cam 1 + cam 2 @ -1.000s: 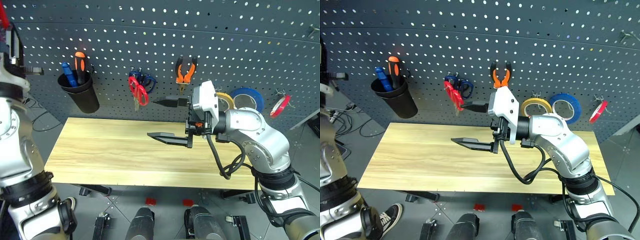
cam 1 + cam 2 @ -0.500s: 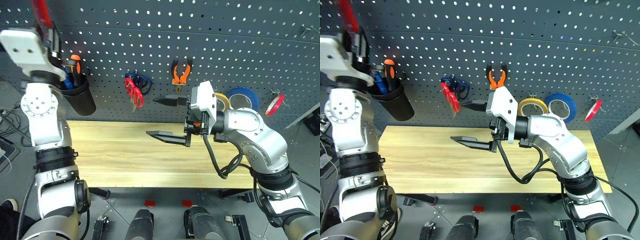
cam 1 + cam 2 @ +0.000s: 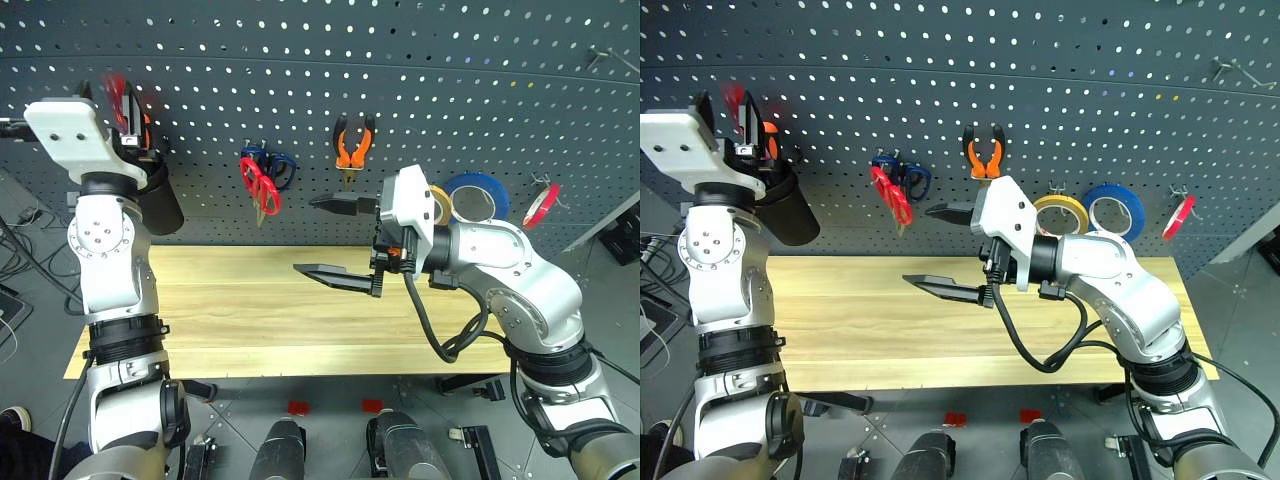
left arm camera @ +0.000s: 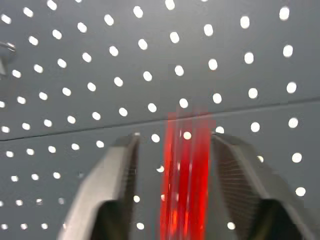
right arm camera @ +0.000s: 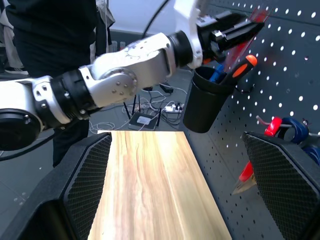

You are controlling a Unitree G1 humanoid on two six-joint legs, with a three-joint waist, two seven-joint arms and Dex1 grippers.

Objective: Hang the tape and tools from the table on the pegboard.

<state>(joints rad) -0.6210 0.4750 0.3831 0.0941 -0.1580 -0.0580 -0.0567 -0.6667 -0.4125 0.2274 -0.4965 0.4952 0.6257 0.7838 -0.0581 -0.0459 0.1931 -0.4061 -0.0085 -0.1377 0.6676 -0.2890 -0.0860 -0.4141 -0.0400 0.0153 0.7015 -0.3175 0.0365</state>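
My left gripper [image 3: 122, 100] is raised against the pegboard [image 3: 450, 70], just above a black cup [image 3: 158, 200]. The small screwdriver's red handle [image 4: 185, 170] shows as a blurred streak between its fingers, with a gap on one side, so the gripper is open. My right gripper [image 3: 305, 236] hovers open and empty over the table [image 3: 220, 300], pointing left. On the pegboard hang the red-handled scissors [image 3: 256, 185], the pliers [image 3: 351, 145] and the red tape [image 3: 540, 203].
The black cup holds an orange screwdriver [image 5: 239, 69] and a blue one. Blue-handled scissors [image 3: 278, 163] hang behind the red ones. A yellow roll [image 3: 442, 198] and a blue roll [image 3: 474, 195] hang right of the pliers. A person in dark clothes [image 5: 50, 25] stands past the table's left end.
The whole picture has swung left. My left gripper has come down toward the black cup, and its fingers have parted around the red handle. The right gripper has kept still.
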